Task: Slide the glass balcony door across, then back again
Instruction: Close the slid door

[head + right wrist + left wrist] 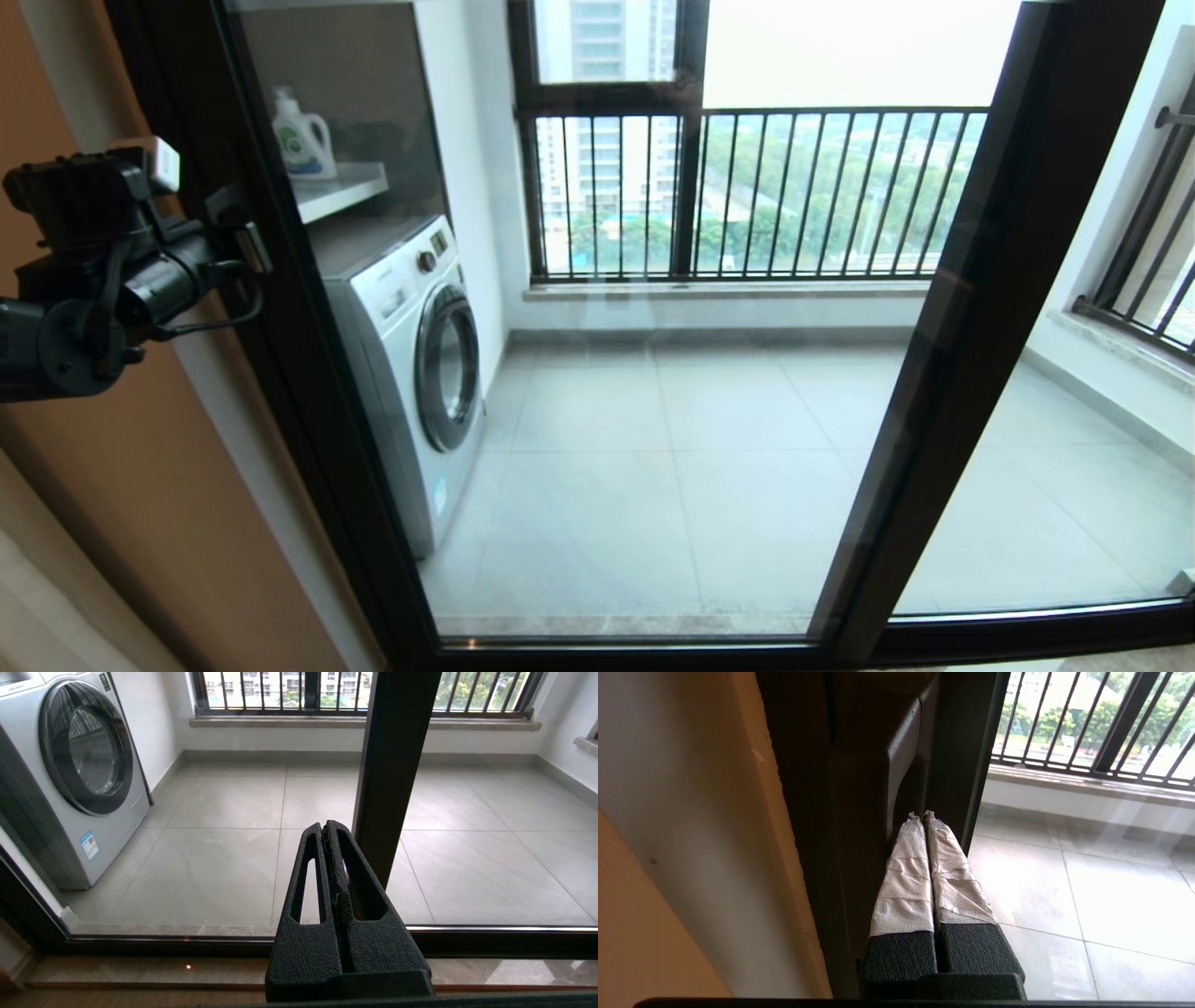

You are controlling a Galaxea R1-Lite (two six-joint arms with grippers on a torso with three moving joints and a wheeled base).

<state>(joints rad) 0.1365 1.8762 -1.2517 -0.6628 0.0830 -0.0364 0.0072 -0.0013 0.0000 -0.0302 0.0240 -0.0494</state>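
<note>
The left gripper [923, 814] is reaching up at the robot's left side, its jaws pressed together with nothing between them. The taped fingertips [908, 858] are sitting against the left upright of the glass balcony door [597, 448], right at the lower end of the short dark bar handle [901, 756]; whether they are actually pressing on the handle cannot be told. In the head view the left arm is standing at the left edge, level with that upright, beside the tan wall [140, 504].

The right gripper [327, 833] is hanging low in front of the glass, its jaws closed on nothing. It is pointing toward the door's bottom rail and a dark vertical frame post [392, 765], apart from both.

The door is filling the middle of the opening, its left upright lying close along the wall-side frame and its right upright [971, 327] running slantwise down the right part of the head view. A second glass panel [1074, 467] is showing to the right of that.

Behind the glass, a white front-loading washing machine [411, 373] is standing on the grey tiled floor [672, 467] at the left. Above it a shelf [341, 187] is carrying a white detergent bottle [303, 140]. Farthest off, a black-barred railing [747, 196] is running across the window, with trees and tall buildings beyond.
</note>
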